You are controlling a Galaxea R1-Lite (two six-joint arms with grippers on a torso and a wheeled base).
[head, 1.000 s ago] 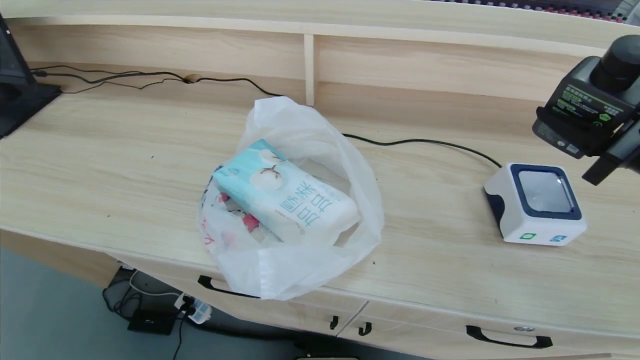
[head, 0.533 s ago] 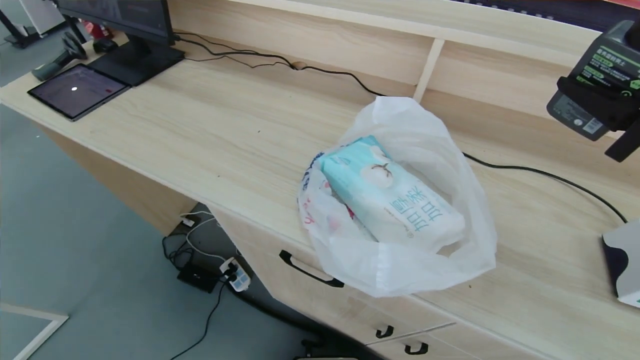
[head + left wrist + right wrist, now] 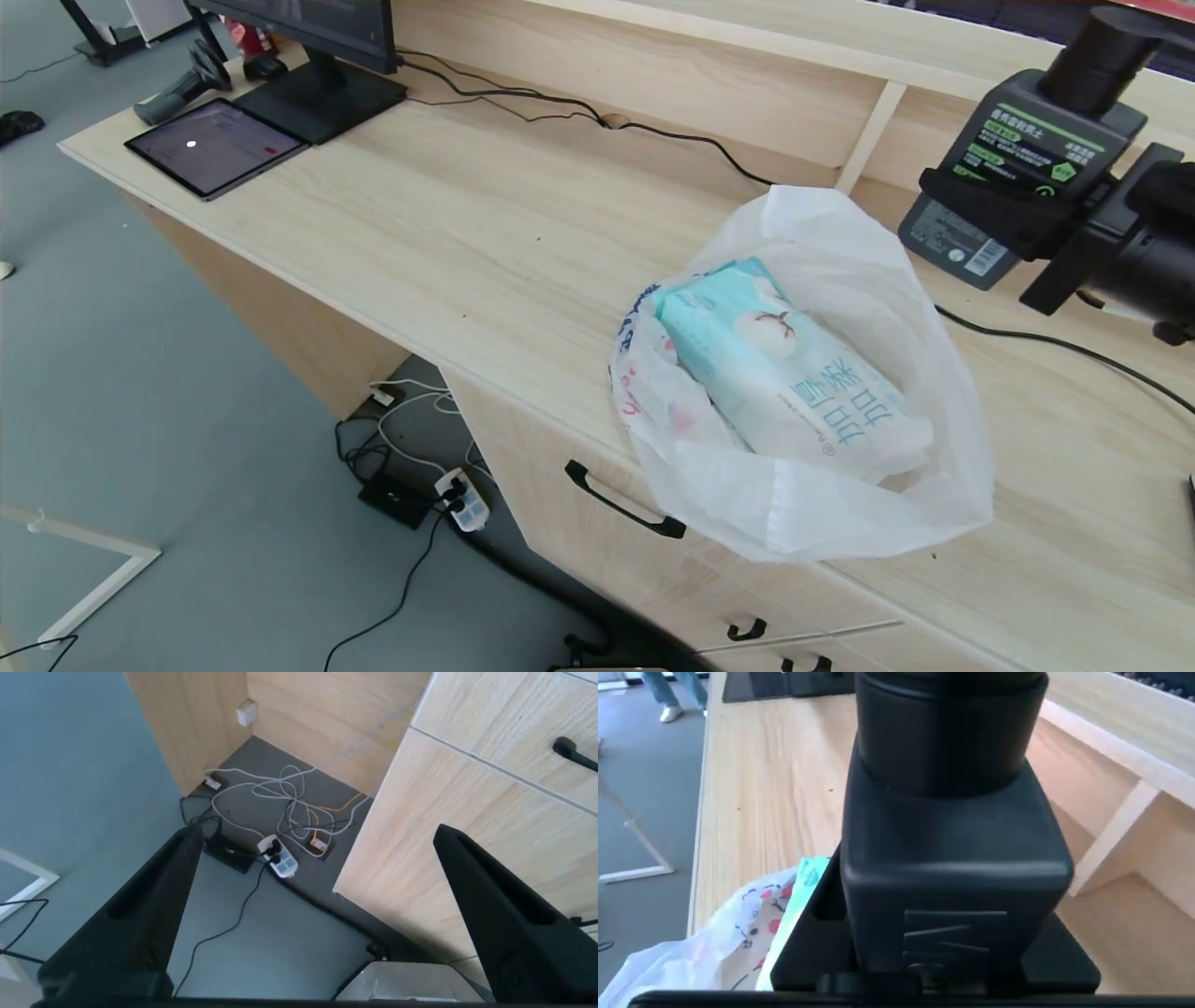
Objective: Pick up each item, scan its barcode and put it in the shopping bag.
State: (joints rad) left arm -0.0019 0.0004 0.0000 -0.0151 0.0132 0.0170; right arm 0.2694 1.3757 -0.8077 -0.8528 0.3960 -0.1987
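Right hand (image 3: 1006,213) clamped on dark bottle (image 3: 1032,154) near shopping bag (image 3: 840,509) on the surface (image 3: 420,243); left hand (image 3: 318,917) apart.

Bright, even light from overhead. The wooden counter (image 3: 448,243) holds only faint, soft shadows, the darkest under the white shopping bag (image 3: 822,509). One small bright spot glints on the tablet (image 3: 217,147) screen; the dark bottle (image 3: 1027,163) catches a dull sheen.

One shopping bag (image 3: 840,245); one tissue pack (image 3: 794,385); one bottle (image 3: 1027,159); one monitor (image 3: 313,23); one tablet (image 3: 217,147)
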